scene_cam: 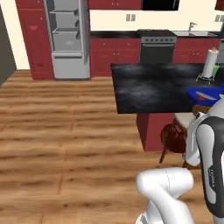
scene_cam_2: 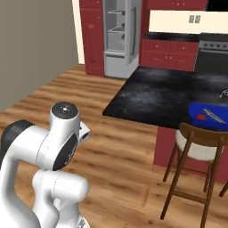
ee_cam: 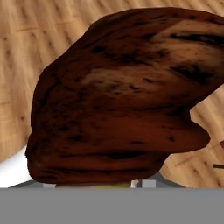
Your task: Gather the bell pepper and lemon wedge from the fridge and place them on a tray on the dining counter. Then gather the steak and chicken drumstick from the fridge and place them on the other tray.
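Observation:
A brown, charred steak sits right in front of the hand camera, hanging above the wooden floor. My gripper is shut on it, and the meat hides the fingertips. A blue tray (scene_cam: 209, 89) (scene_cam_2: 196, 111) rests on the black dining counter (scene_cam: 153, 87) (scene_cam_2: 160, 93) near its right end. A small red thing (scene_cam_2: 201, 117) and a pale strip lie in the tray; I cannot tell whether they are the bell pepper and lemon wedge. The chicken drumstick and the other tray are out of view. The fridge (scene_cam: 68, 39) (scene_cam_2: 120, 35) stands open at the back.
A wooden stool (scene_cam: 175, 135) (scene_cam_2: 196, 151) stands against the counter on my side. A paper towel roll (scene_cam: 210, 63) stands on the counter's far right. Red cabinets and a stove (scene_cam: 157, 46) line the back wall. Open wooden floor (scene_cam: 65, 131) lies to the left.

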